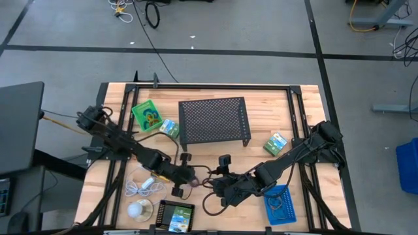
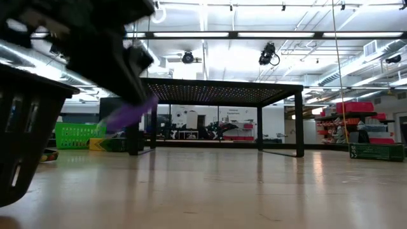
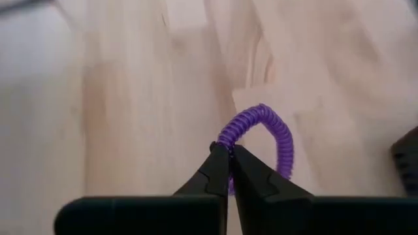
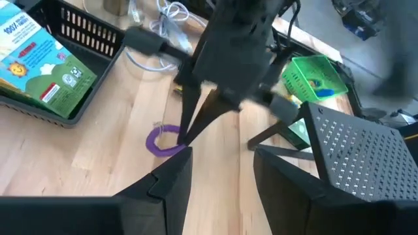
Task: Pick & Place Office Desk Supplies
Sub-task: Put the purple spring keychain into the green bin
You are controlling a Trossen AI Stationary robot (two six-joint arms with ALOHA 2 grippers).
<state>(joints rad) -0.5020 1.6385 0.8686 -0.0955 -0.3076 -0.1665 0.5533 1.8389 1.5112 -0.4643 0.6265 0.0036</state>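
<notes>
Pale wooden table (image 1: 307,196) near its front edge carries a purple loop (image 3: 268,134), light and springy-looking, pinched at one side by the left gripper (image 3: 228,156) while the right gripper (image 4: 219,163) hovers close, fingers apart.

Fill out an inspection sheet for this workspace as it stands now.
Surface: wooden table, bare at its middle.
Job's things: purple loop; green tray; blue tray; black tray holding a packet; green packet.
Clutter: black perforated stand; white ball.
Grippers: left gripper shut on the purple loop; right gripper open beside it, holding nothing.
Cables: white coiled cable.
Surroundings: grey floor, loose cables; no person seen.
</notes>
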